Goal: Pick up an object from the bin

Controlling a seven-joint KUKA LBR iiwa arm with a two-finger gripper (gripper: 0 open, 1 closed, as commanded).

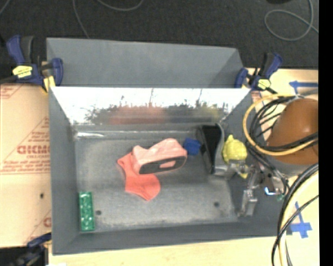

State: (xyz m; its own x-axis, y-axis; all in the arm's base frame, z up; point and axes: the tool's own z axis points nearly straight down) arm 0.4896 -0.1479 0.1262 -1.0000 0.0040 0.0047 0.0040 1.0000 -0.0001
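The gripper point(245, 195) hangs low at the right wall of the grey bin point(155, 234), near the front right corner, and nothing shows clamped in it; whether it is spread or closed I cannot tell from this angle. The nearest thing is a yellow lump point(233, 150), just beyond the gripper toward the far wall and tucked against the right side of the floor. It is roundish and knobbly, a touch taller than wide in the view, with no clear end to point anywhere. Right beside it on the left stands a black object point(211, 144), its long axis running from near to far, and whether the two touch is unclear. A small blue piece point(192, 147) sits at the black object's left. Out in the middle lies a pink shoe point(160, 156) with a dark sole, lengthwise across the bin, resting on a salmon cloth point(140, 183). Well apart, by the left front corner, a green strip point(86, 210) lies along the wall.
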